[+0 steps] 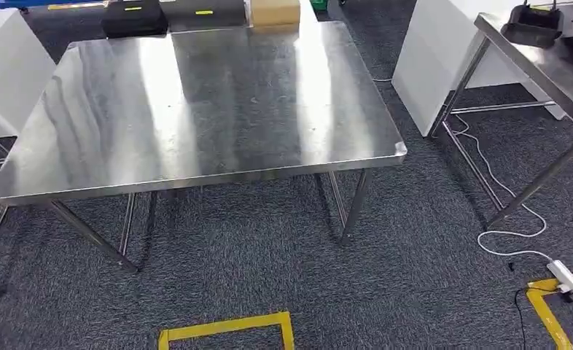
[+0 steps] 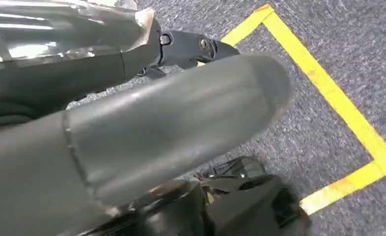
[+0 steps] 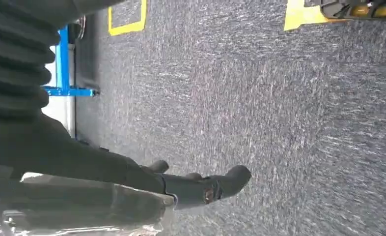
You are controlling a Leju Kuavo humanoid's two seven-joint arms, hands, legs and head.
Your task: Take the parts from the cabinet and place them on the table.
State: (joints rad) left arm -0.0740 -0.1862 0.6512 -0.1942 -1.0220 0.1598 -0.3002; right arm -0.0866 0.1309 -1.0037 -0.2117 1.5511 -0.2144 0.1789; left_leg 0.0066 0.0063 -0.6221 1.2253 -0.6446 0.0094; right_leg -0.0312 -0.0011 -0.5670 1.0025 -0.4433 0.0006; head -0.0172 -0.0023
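Facing the steel worktop (image 1: 196, 109), nothing set on its near surface. Left hand (image 2: 147, 132) and right hand (image 3: 132, 191) are both open and empty, each wrapped in something shiny, crinkled. Probably light, slippery; best held by its body.

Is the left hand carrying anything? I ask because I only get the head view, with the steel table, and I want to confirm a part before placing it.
Observer: In the left wrist view, the left hand is open and empty.
Operator: And the right?
Observer: The right hand is also open and empty, over grey carpet.
Operator: What is below the left hand?
Observer: Yellow floor tape, forming a corner.
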